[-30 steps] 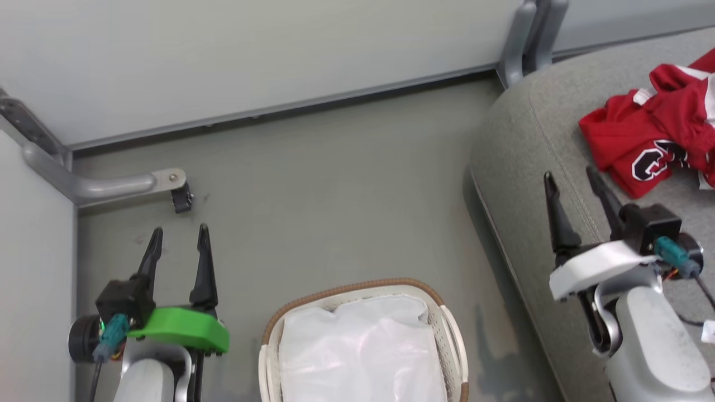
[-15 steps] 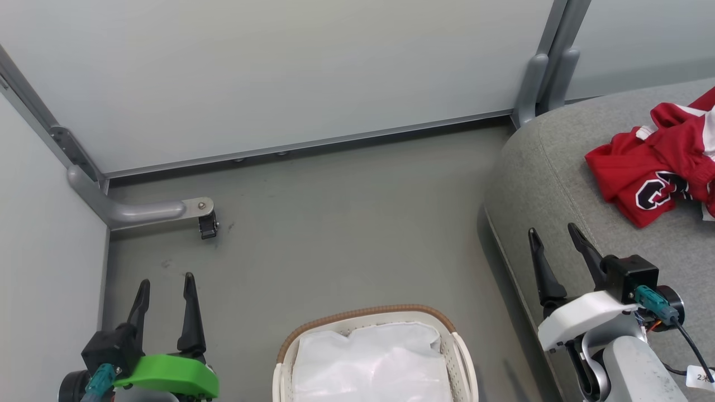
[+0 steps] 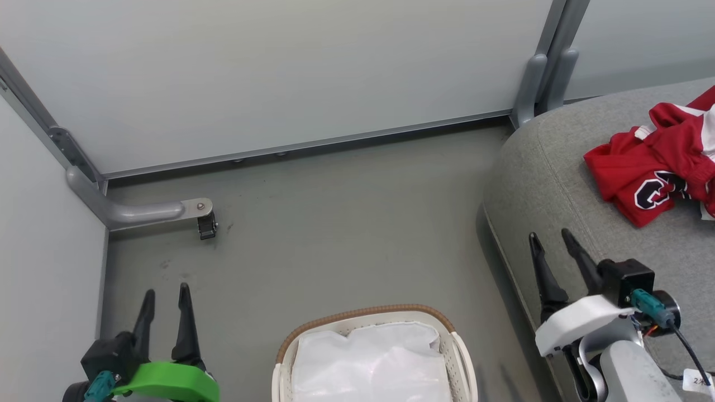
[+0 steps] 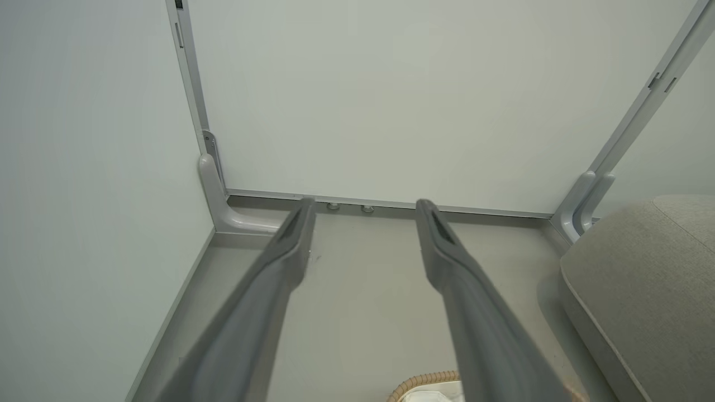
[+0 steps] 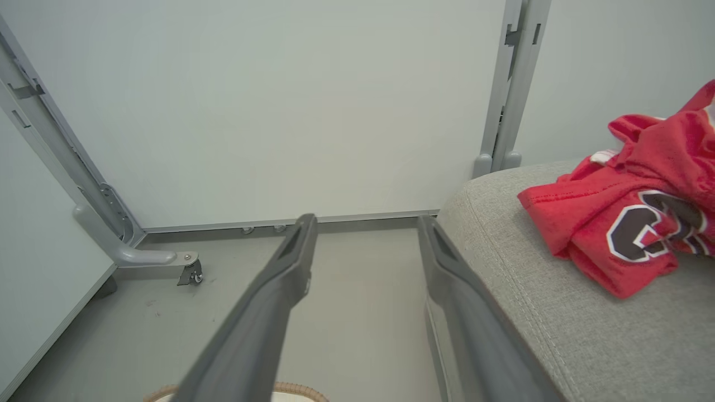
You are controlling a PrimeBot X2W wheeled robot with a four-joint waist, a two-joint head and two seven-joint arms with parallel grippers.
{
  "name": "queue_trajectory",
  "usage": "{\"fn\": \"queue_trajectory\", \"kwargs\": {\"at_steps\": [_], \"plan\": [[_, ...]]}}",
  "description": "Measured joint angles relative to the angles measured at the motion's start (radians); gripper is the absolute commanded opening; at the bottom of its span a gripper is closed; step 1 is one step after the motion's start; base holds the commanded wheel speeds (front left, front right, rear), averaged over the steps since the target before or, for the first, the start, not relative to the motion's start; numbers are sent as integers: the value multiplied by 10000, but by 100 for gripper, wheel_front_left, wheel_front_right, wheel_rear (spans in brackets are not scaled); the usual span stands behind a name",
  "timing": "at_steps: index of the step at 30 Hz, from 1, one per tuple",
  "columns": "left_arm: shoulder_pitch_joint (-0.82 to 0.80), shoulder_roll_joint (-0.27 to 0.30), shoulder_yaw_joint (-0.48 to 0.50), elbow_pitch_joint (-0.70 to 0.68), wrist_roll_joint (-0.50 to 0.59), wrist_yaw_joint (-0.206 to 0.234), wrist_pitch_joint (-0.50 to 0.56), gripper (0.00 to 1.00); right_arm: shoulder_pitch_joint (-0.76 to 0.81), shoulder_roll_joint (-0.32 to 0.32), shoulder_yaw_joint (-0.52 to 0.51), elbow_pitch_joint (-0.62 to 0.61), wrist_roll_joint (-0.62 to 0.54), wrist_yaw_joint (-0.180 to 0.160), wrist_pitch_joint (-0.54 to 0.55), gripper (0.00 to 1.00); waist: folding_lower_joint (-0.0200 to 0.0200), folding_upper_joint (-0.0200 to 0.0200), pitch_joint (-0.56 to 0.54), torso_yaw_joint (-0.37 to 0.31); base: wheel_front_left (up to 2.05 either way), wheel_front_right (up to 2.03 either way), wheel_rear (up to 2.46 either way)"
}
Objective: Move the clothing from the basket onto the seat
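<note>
Red clothing crumpled on grey seat; white basket on floor, liner inside.

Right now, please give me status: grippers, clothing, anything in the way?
Open, empty: left gripper, right gripper. Red clothing heaped on seat. In basket, white liner showing. No obstacle seen by grippers.

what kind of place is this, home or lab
Likely a mock-up test booth, not a home: pale partition panels on metal posts, a caster foot, a basket and seat on grey floor.
</note>
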Motion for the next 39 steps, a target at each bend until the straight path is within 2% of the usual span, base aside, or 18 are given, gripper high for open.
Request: {"fn": "queue_trajectory", "kwargs": {"at_steps": [4, 24, 39], "plan": [[11, -52, 10, 313, -100, 0, 92, 0, 254, 73, -6, 305, 151, 0, 104, 0, 0, 0, -6, 4, 0, 0, 0], [-9, -56, 190, 115, -3540, -2, 1024, 0, 382, 127, -351, -96, 3710, 0, 1022, 0, 0, 0, -93, 59, 0, 0, 0], [-76, -54, 324, -56, -5603, -33, 1592, 0, 539, 157, -564, -360, 5906, 0, 1593, 0, 0, 0, -155, 100, 0, 0, 0]]}}
